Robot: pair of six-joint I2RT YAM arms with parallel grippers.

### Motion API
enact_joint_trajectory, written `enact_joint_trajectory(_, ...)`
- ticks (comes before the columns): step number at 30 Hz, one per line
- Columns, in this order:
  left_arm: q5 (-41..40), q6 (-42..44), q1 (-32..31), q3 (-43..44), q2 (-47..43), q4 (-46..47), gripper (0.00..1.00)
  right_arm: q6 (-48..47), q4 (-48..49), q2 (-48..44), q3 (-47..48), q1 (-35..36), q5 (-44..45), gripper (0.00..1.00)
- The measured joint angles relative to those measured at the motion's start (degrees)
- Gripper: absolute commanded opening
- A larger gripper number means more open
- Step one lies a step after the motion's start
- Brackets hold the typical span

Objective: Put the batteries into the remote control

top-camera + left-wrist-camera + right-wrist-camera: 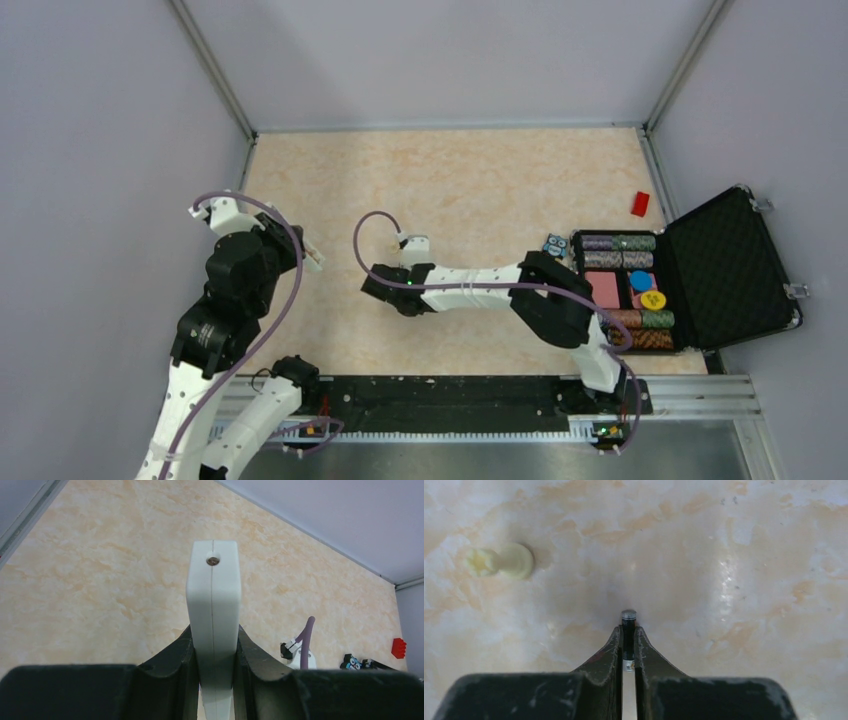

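My left gripper (213,636) is shut on the remote control (213,590), a slim white bar that points away from the camera, end on, above the table. In the top view this gripper (303,250) is at the left with a bit of the white remote (313,257) showing. My right gripper (628,633) is shut on one battery (628,618), a thin black cylinder with a metal cap, held just above the table. In the top view the right gripper (376,285) is at mid table. The other battery is out of view.
A cream lump (499,561) lies on the table ahead-left of the right gripper. An open black case (735,270) with striped chip rolls (618,243) stands at the right. A red block (640,203) and a small blue toy (555,244) lie near it.
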Motion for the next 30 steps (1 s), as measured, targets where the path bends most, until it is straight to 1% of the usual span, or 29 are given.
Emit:
enact_joint_trajectory(4, 1.2, -0.1, 0.0, -0.5, 0.1, 0.6, 0.0, -3.5, 4.3, -6.4, -9.3, -0.5, -2.9, 0.01)
enact_joint_trajectory(7, 3.4, -0.4, 0.0, -2.4, 0.5, 2.2, 0.0, -6.5, 6.3, -14.3, -18.2, -1.6, -5.3, 0.02)
enact_joint_trajectory(9, 6.0, -0.8, 0.0, -4.0, 1.3, 3.6, 0.0, -8.4, 6.7, -19.3, -21.7, -2.8, -6.6, 0.01)
enact_joint_trajectory(13, 13.8, -2.1, 0.0, -7.9, 3.7, 8.1, 0.0, -13.8, 7.6, -33.0, -26.2, -6.2, -8.7, 0.01)
enact_joint_trajectory(16, 21.4, -3.2, 0.0, -11.5, 5.6, 13.5, 0.0, -17.2, 8.2, -42.1, -26.2, -7.7, -9.7, 0.01)
enact_joint_trajectory(20, 32.1, -5.5, 0.0, -15.9, 8.4, 21.9, 0.0, -21.8, 8.0, -51.1, -24.7, -10.3, -12.1, 0.01)
enact_joint_trajectory(25, 44.0, -11.5, 0.0, -18.0, 12.4, 31.6, 0.0, -25.7, 6.9, -53.2, -17.7, -10.7, -15.6, 0.01)
enact_joint_trajectory(30, 52.1, -19.2, 0.0, -22.0, 14.5, 42.7, 0.0, -26.9, 4.9, -52.9, -13.6, -10.7, -22.2, 0.01)
